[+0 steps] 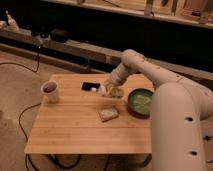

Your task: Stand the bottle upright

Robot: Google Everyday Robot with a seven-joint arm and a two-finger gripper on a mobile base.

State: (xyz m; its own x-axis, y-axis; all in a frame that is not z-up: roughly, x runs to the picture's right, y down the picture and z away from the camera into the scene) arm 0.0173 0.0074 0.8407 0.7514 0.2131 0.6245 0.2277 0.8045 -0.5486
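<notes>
A small whitish bottle [101, 89] is held up over the wooden table [70, 130] near its back middle, near a black flat object [90, 86]. I cannot tell whether it is tilted or upright. My gripper [113, 91] is raised over the table, closed on the bottle and holding it. The arm reaches down to it from the upper right.
A white mug [50, 92] with dark contents stands at the table's left. A flat pale rectangular block [108, 114] lies in the middle. A green bowl [140, 101] sits at the right, next to my large arm link [175, 130]. Cables run on the floor at the left.
</notes>
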